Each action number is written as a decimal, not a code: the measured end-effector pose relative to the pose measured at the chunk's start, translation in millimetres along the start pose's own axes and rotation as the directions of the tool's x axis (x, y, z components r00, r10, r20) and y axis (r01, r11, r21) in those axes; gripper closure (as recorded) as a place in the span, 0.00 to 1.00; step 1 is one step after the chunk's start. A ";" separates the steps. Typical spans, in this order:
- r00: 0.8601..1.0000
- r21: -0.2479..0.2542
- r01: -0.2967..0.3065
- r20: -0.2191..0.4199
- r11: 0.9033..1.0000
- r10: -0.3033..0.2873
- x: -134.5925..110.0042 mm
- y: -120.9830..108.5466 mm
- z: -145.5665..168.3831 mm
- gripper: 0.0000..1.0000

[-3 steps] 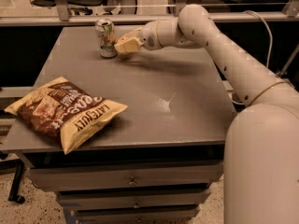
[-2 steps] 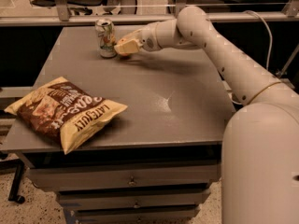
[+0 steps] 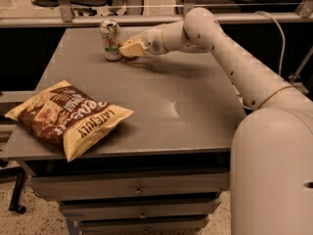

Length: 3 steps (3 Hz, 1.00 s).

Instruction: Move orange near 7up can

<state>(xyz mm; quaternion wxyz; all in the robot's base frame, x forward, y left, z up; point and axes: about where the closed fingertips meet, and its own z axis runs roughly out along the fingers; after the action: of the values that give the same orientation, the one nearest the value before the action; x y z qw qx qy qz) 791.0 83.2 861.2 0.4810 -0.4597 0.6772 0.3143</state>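
Can (image 3: 111,39) upright at far left of bench (image 3: 186,102), hand (image 3: 131,49) just beside it, grip cannot be told, chip bag (image 3: 66,117) front left.

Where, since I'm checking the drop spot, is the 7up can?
Camera view: the 7up can stands upright, back left on the table, the gripper right of it.

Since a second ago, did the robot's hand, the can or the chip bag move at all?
No, though whether the gripper's jaws moved cannot be told. The gripper still sits low at the back, right beside the 7up can, and the chip bag lies near the front edge as before.
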 end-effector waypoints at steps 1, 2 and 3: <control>1.000 -0.003 -0.003 0.001 1.000 0.003 0.1 1.6 0.5 0.00; 1.000 -0.003 -0.003 0.001 1.000 0.003 0.3 1.8 -0.1 0.00; 0.999 0.020 -0.020 0.032 1.000 0.019 3.7 -7.6 -21.4 0.00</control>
<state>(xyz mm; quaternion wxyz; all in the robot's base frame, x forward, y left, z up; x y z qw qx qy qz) 789.9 60.5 865.1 0.4930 -0.4433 0.6771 0.3194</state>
